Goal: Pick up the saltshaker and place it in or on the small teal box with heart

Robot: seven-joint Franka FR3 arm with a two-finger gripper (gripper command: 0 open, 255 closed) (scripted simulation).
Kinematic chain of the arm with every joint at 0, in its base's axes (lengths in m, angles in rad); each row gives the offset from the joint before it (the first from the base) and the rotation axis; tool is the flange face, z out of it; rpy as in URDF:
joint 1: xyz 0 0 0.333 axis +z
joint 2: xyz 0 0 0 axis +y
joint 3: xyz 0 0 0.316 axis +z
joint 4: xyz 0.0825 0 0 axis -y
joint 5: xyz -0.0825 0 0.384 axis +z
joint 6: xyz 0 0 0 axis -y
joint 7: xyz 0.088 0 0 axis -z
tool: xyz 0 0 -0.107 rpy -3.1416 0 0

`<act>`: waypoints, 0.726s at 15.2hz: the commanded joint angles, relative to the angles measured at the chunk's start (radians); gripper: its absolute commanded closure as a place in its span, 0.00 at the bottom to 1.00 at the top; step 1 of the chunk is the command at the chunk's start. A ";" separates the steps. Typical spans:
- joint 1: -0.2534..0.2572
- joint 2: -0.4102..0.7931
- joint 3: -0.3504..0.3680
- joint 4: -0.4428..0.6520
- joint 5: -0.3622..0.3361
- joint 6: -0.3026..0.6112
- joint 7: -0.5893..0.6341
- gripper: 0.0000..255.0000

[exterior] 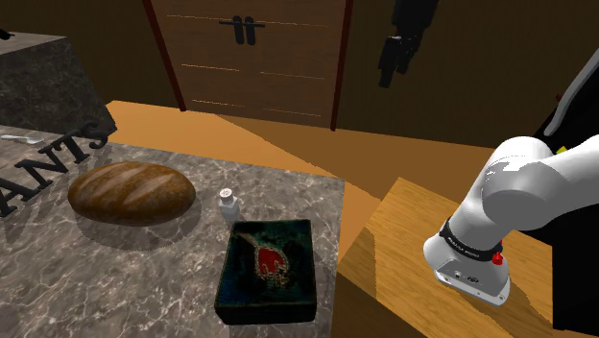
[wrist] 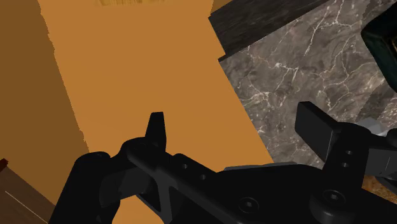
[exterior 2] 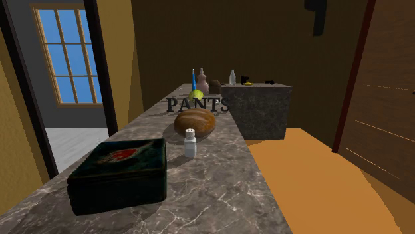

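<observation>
A small white saltshaker [exterior: 227, 203] [exterior 2: 190, 143] stands upright on the marble counter [exterior: 144, 278], between a bread loaf and the box. The dark teal box [exterior: 269, 269] [exterior 2: 120, 173], with a red heart on its lid, lies shut near the counter's edge. My black gripper [exterior: 392, 72] [exterior 2: 320, 30] hangs high in front of the dark wall beside the wooden door, well away from both. In the wrist view the gripper [wrist: 235, 127] is open, fingers [wrist: 156, 130] wide apart with nothing between them, over orange floor beside the counter's corner [wrist: 305, 70].
A brown bread loaf [exterior: 131, 192] [exterior 2: 195, 123] lies beside the shaker. Black letters "PANTS" [exterior 2: 197, 104] stand behind it, with bottles [exterior 2: 203, 81] further back. A dark stone block [exterior 2: 259, 110] rises at the counter's far end. The wooden stand [exterior: 451, 278] lies at the shoulder view's lower right.
</observation>
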 commanded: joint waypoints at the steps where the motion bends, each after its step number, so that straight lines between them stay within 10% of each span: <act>1: 0.000 0.000 0.000 0.000 0.000 0.000 0.000 0.00; 11: 0.038 0.306 0.153 0.096 0.066 0.126 0.166 0.00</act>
